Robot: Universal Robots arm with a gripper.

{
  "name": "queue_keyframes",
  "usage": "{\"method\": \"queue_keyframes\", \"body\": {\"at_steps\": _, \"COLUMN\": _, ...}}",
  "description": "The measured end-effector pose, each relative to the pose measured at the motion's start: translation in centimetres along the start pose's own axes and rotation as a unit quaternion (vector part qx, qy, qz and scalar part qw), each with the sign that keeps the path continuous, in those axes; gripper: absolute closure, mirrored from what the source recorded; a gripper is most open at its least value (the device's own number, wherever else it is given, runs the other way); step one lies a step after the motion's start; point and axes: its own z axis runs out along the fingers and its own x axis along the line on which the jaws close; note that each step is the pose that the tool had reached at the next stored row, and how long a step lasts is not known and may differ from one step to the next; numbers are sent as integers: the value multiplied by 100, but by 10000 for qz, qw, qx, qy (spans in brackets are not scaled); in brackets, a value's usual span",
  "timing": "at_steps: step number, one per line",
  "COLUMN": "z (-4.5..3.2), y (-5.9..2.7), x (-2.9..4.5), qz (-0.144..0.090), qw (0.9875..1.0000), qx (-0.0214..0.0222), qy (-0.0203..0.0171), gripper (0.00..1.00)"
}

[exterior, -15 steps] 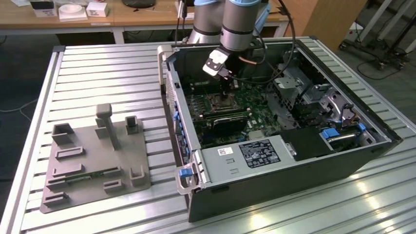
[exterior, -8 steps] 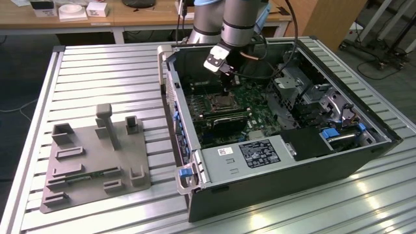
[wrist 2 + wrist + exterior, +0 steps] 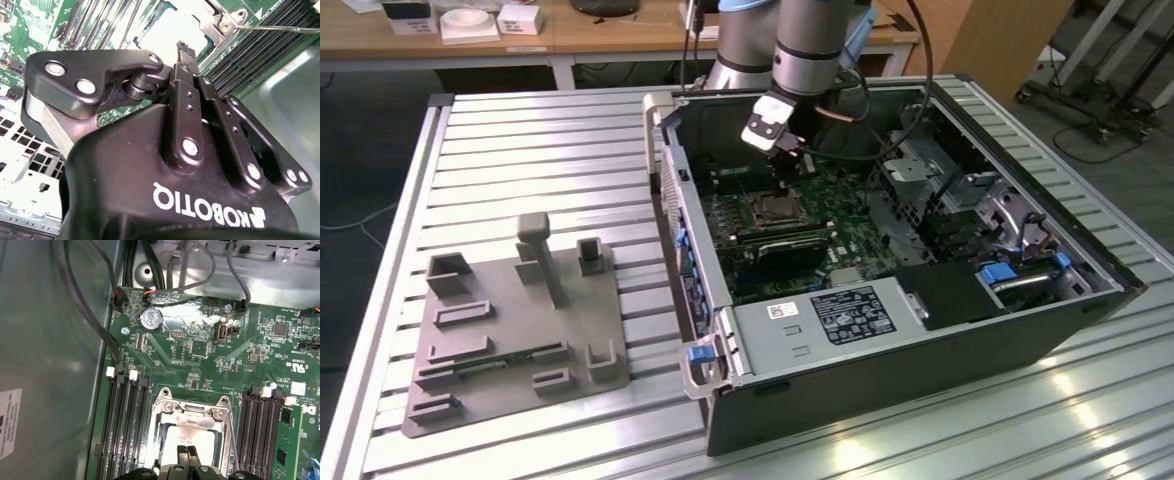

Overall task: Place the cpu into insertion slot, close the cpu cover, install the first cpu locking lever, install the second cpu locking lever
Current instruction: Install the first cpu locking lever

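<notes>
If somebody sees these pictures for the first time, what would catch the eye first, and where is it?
In the exterior view, the grey robot arm reaches down into the open black computer case on the slatted metal table. In the first wrist view, its black pincer, fingertips together, hovers at the silver-rimmed square insertion slot on the green motherboard, where the flat silvery-grey cpu shines.
</notes>
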Motion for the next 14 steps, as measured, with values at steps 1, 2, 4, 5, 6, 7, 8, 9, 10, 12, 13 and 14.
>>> {"method": "queue_keyframes", "body": {"at_steps": 1, "z": 0, "y": -7, "x": 1, "qz": -5, "qw": 10000, "qx": 0, "qy": 0, "gripper": 90}}
{"method": "queue_keyframes", "body": {"at_steps": 2, "z": 0, "y": -15, "x": 2, "qz": -10, "qw": 10000, "qx": -1, "qy": 1, "gripper": 90}}
{"method": "queue_keyframes", "body": {"at_steps": 4, "z": -1, "y": -44, "x": 5, "qz": -18, "qw": 10000, "qx": -1, "qy": 0, "gripper": 90}}
{"method": "queue_keyframes", "body": {"at_steps": 5, "z": -1, "y": -62, "x": 8, "qz": -20, "qw": 10000, "qx": -2, "qy": 0, "gripper": 90}}
{"method": "queue_keyframes", "body": {"at_steps": 6, "z": -2, "y": -84, "x": 11, "qz": -24, "qw": 10000, "qx": -3, "qy": 0, "gripper": 90}}
{"method": "queue_keyframes", "body": {"at_steps": 7, "z": -2, "y": -107, "x": 14, "qz": -29, "qw": 10000, "qx": -3, "qy": 0, "gripper": 90}}
{"method": "queue_keyframes", "body": {"at_steps": 8, "z": -3, "y": -130, "x": 17, "qz": -36, "qw": 10000, "qx": -4, "qy": 1, "gripper": 90}}
{"method": "queue_keyframes", "body": {"at_steps": 9, "z": -3, "y": -150, "x": 20, "qz": -46, "qw": 10000, "qx": -4, "qy": 1, "gripper": 90}}
{"method": "queue_keyframes", "body": {"at_steps": 10, "z": -3, "y": -164, "x": 22, "qz": -67, "qw": 10000, "qx": -6, "qy": 1, "gripper": 90}}
{"method": "queue_keyframes", "body": {"at_steps": 12, "z": -3, "y": -170, "x": 23, "qz": -167, "qw": 9999, "qx": -9, "qy": 3, "gripper": 90}}
{"method": "queue_keyframes", "body": {"at_steps": 13, "z": -4, "y": -171, "x": 22, "qz": -250, "qw": 9997, "qx": -12, "qy": 3, "gripper": 90}}
{"method": "queue_keyframes", "body": {"at_steps": 14, "z": -4, "y": -171, "x": 22, "qz": -331, "qw": 9994, "qx": -15, "qy": 5, "gripper": 90}}
